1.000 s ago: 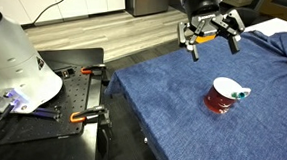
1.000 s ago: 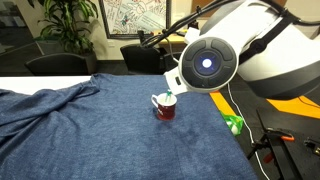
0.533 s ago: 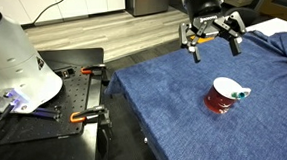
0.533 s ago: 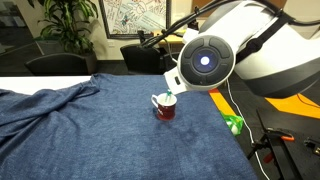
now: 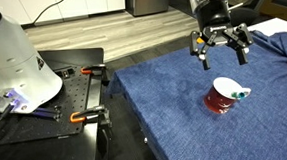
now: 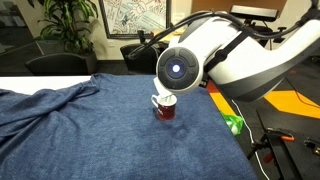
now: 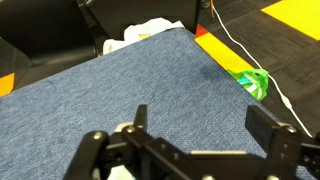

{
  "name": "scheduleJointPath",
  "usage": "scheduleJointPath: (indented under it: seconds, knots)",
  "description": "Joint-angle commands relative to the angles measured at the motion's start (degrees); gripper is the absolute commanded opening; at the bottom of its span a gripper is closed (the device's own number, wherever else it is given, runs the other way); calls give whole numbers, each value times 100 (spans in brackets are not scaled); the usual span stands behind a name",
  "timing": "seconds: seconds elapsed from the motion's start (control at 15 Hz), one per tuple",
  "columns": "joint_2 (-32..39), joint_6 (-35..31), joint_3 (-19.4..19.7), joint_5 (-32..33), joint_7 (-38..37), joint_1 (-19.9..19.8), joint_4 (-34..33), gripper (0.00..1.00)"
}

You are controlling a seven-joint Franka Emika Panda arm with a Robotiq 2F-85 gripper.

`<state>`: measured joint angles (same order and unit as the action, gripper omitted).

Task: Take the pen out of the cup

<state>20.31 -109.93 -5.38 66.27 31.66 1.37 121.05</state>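
Two fingers (image 5: 199,53) of the tool (image 5: 221,55) are spread wide with nothing between them. In an exterior view the tool hangs above the blue cloth (image 5: 171,113) that covers the counter, up and back from the cup (image 5: 223,99) and clear of it. The dark red cup stands on the cloth, its white inside showing. The pen (image 5: 243,94) sits in it, its teal end poking over the rim. In an exterior view the arm's round joint (image 6: 180,70) shows just above the top of the cup (image 6: 165,110). The cup's outer pattern is too small to read for any writing. In the wrist view the tool (image 7: 202,140) looks down on the cloth (image 7: 110,85), with a green item (image 7: 250,80) beyond the counter edge.
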Motion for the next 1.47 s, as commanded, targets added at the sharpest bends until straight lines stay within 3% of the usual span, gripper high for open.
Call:
scheduleJointPath:
  seconds: [0.0,0.33,0.87,1.07,1.27,1.4]
  knots:
    - [571,-145,55,33,487,-87,-668,100]
    - [1213,-17,98,62,648,-52,-1370,100]
    - [2008,1,125,-1,724,-52,-2105,82]
    - [2169,6,128,-14,740,-51,-2278,82]
    - [2265,5,124,-27,762,-49,-2412,70]
    - [2313,-1,121,-39,791,-52,-2492,69]
